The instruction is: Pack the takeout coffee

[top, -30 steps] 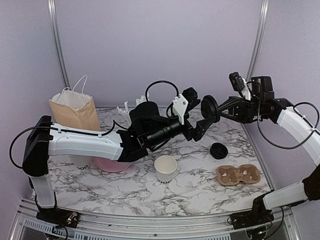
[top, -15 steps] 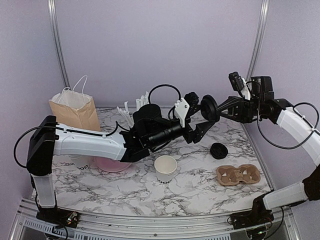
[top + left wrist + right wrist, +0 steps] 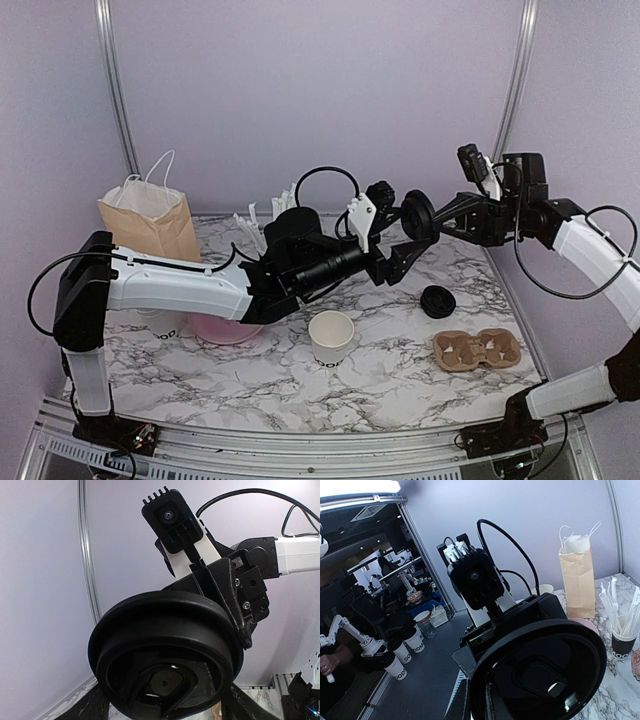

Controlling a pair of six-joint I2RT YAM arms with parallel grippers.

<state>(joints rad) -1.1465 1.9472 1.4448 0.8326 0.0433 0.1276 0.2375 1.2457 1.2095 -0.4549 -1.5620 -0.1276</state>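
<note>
**A:** Where's the coffee right now?

**B:** The cup (image 3: 331,335) stands upright and uncovered on the counter (image 3: 250,390), about midway along and closer to the near edge. Its lid (image 3: 417,215) is up in the air toward the far right corner, pinched at the rim by the right end effector (image 3: 436,218).

**A:** And the other arm?

**B:** The left end effector (image 3: 398,224) is spread wide, with a finger on either side of that lid. I can't tell whether it touches it, and it grips nothing.

**A:** So how far along are we?

**B:** Early, I'd say. The lid isn't on. The cup is in neither the carrier (image 3: 477,348) by the near right corner nor the paper bag (image 3: 150,222) at the far left corner. A second lid (image 3: 437,300) lies near the right edge.
</note>
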